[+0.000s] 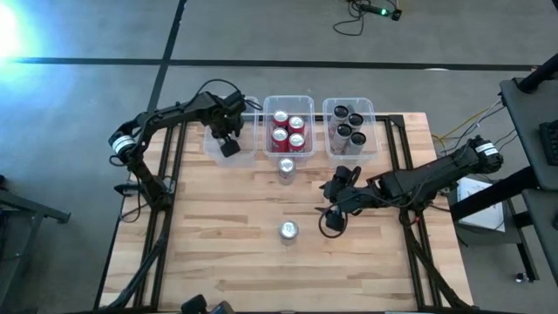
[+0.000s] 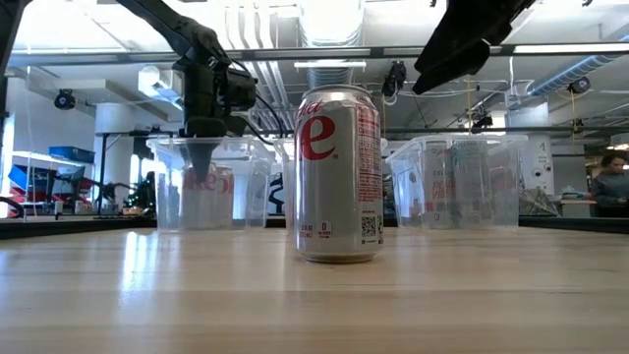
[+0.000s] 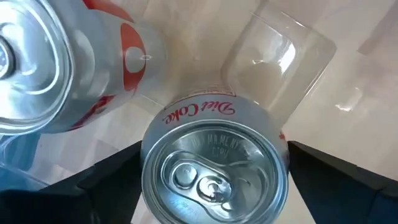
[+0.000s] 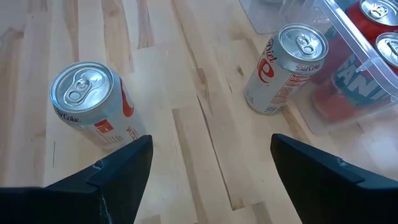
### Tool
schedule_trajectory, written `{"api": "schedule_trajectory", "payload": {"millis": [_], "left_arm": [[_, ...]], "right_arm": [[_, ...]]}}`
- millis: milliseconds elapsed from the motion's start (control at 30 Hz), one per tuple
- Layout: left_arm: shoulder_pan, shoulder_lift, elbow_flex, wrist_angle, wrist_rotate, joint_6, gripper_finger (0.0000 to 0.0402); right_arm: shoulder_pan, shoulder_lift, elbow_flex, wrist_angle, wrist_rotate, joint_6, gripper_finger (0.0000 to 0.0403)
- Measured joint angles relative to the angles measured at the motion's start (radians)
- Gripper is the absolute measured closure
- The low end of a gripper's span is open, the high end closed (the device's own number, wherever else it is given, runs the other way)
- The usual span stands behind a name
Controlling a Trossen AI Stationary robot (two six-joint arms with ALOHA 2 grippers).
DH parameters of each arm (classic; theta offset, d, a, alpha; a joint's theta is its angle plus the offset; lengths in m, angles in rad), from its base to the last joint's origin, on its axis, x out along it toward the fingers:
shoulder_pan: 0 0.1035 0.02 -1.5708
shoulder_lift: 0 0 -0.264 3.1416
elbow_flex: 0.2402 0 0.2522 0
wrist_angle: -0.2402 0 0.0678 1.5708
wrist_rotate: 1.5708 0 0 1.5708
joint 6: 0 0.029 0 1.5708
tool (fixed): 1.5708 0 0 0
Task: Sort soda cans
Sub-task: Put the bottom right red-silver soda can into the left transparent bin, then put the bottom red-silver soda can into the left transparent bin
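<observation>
Pale wood planks make up the butcher-block table (image 1: 218,253), and along its 12 o'clock edge stand three clear plastic rectangular bins. The middle bin (image 1: 265,131) holds four red soda cans (image 1: 289,129); the bin at 1 o'clock (image 1: 326,131) holds four black soda cans (image 1: 347,125). The bin at 11 o'clock (image 1: 207,144) takes the silver ones.

The left gripper (image 1: 228,144) hangs inside that bin, its jaws closed on a silver Diet Coke can (image 3: 214,168), with another silver can (image 3: 56,62) already standing beside it. The right gripper (image 1: 335,208) hovers over the table at about 3 o'clock, jaws spread wide and empty.

Two silver cans remain loose: one upright just in front of the middle bin (image 1: 286,167), one near the table's centre (image 1: 289,231).

The cans look stiff if full, thin-walled and easily dented if empty, and their smooth sides are probably slippery; a mid-body side grip seems safest. Nothing blocks the centre can, but the middle bin's front wall crowds the other one.
</observation>
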Motion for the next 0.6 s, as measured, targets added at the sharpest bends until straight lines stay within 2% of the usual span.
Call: {"api": "schedule_trajectory", "payload": {"millis": [200,267,433,600], "left_arm": [[-0.001,0.000,0.055,-0.090,0.004,-0.002,0.0040],[-0.008,0.000,0.108,-0.153,0.004,-0.005,0.0039],[-0.041,-0.006,0.278,-0.283,0.004,-0.006,0.0039],[-0.109,-0.042,0.423,-0.306,0.035,-0.038,0.0039]], "right_arm": [[0.000,0.000,-0.001,0.039,0.000,-0.045,0.0063],[0.004,0.000,-0.004,0.087,-0.014,-0.087,0.0058],[0.005,0.000,-0.050,0.266,-0.178,-0.216,0.0056],[0.005,0.018,-0.079,0.295,-0.192,-0.224,0.0056]]}}
